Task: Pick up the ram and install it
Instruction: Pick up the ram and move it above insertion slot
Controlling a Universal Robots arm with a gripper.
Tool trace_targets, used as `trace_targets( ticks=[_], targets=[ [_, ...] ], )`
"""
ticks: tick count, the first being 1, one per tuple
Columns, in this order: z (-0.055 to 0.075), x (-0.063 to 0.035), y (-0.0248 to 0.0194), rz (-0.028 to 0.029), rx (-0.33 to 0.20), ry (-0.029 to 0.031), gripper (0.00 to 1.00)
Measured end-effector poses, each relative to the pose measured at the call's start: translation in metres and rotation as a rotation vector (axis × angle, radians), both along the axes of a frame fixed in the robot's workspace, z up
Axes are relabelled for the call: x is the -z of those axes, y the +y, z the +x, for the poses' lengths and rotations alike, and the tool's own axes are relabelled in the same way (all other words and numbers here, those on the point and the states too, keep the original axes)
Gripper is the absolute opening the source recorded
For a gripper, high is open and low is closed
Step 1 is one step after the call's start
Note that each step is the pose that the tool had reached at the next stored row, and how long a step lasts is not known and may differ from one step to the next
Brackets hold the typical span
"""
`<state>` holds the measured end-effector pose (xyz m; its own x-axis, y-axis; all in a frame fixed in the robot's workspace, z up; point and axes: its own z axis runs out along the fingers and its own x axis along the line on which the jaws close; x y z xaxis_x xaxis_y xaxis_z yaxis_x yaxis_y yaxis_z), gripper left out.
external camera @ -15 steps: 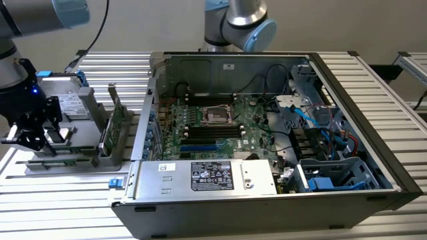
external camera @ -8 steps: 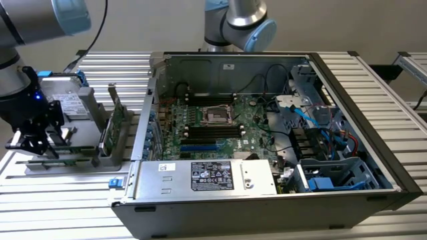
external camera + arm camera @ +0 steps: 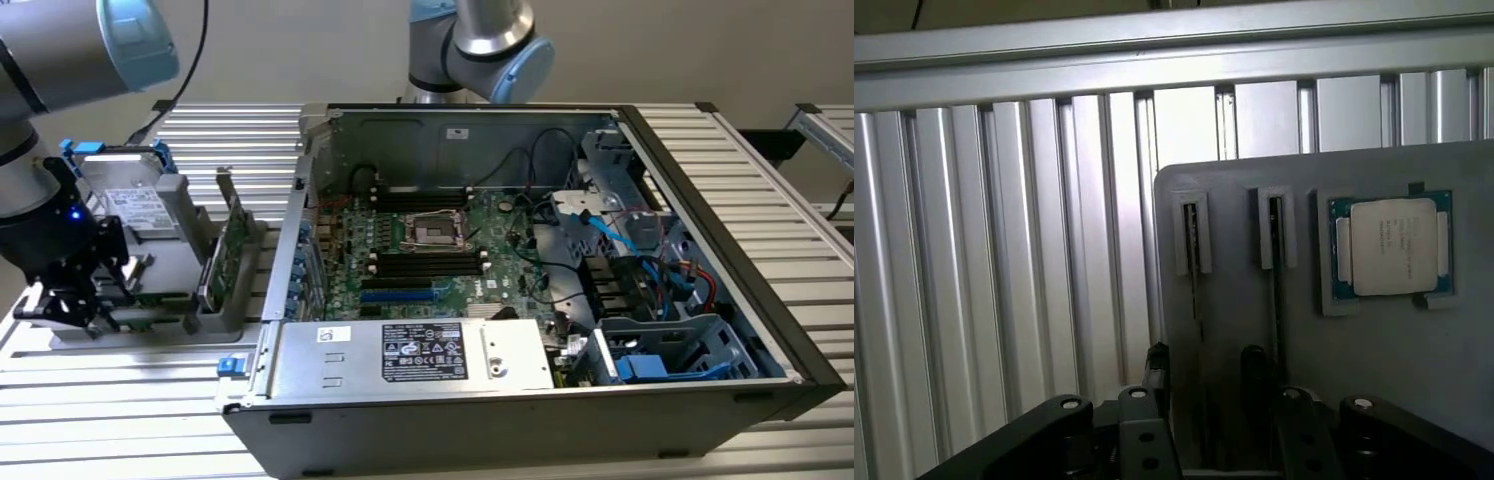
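In the wrist view the ram stands on edge in a slotted grey holder, seen from above as a thin dark strip. My gripper is open, with one black finger on either side of that strip, apart from it. A second thin strip stands in the neighbouring slot, just outside the other finger. In the exterior view the gripper hangs low over the holder at the exterior view's left, beside the open computer case.
A processor chip lies in a pocket of the holder. A silver hard drive with blue rails and a tall green card stand in the holder. The motherboard has black memory slots. A second arm stands behind the case.
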<state>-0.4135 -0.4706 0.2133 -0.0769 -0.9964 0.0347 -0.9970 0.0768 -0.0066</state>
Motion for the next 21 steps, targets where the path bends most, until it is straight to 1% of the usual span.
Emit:
trace_targets(
  ticks=[3,4,7,8,9,10,12,13,15,16,21],
  targets=[
    [0.0,0.0,0.0,0.0,0.0,0.0002,0.42],
    [0.0,0.0,-0.0001,0.002,0.0,0.0004,0.42],
    [0.0,0.0002,-0.0012,0.0232,0.0,0.0012,0.42],
    [0.0,0.0004,-0.0023,0.0353,0.0,0.0036,0.42],
    [0.001,0.0006,-0.0036,0.0472,0.0,0.0075,0.42],
    [0.001,0.0008,-0.0048,0.0584,0.0,0.0135,0.42],
    [0.002,0.0012,-0.0067,0.076,0.001,0.0266,0.42],
    [0.002,0.0012,-0.0077,0.0838,0.001,0.0333,0.42],
    [0.003,0.0012,-0.0095,0.0966,0.001,0.0442,0.42],
    [0.004,0.0011,-0.0104,0.1012,0.001,0.0479,0.42],
    [0.011,0.0013,-0.0142,0.1211,0.001,0.0578,0.42]
  ],
)
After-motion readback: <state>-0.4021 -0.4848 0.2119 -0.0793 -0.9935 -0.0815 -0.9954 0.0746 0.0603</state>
